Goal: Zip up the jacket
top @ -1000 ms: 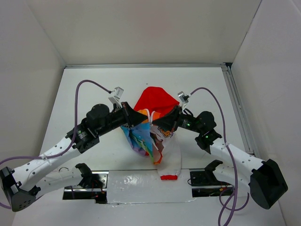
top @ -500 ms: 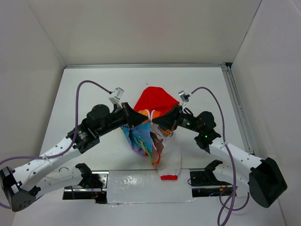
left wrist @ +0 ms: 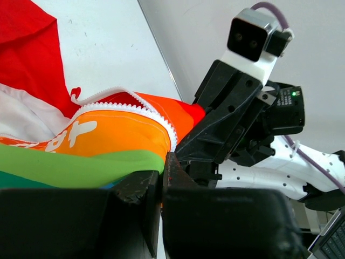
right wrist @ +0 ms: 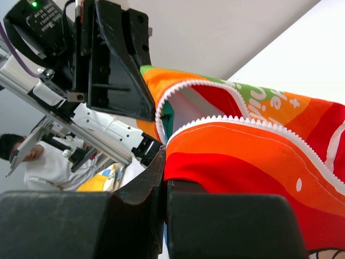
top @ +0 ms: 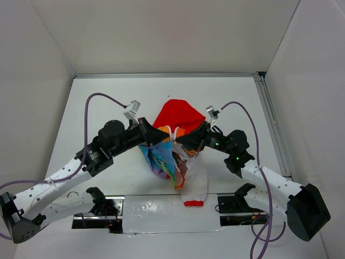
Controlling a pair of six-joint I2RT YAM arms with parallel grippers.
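Note:
The jacket (top: 173, 156) hangs bunched between both arms above the table, its red hood (top: 178, 115) toward the back and its white lining (top: 195, 181) drooping toward the near edge. My left gripper (top: 152, 138) is shut on the green and orange edge of the jacket (left wrist: 108, 140), beside the white zipper teeth (left wrist: 129, 107). My right gripper (top: 186, 140) is shut on the orange and red edge of the jacket (right wrist: 242, 156), just below the other row of zipper teeth (right wrist: 237, 122). The two zipper rows stand apart near the top.
The white table (top: 97, 97) is boxed in by white walls on three sides, with a metal rail (top: 269, 118) along its right edge. A shiny strip (top: 156, 208) lies between the arm bases at the near edge.

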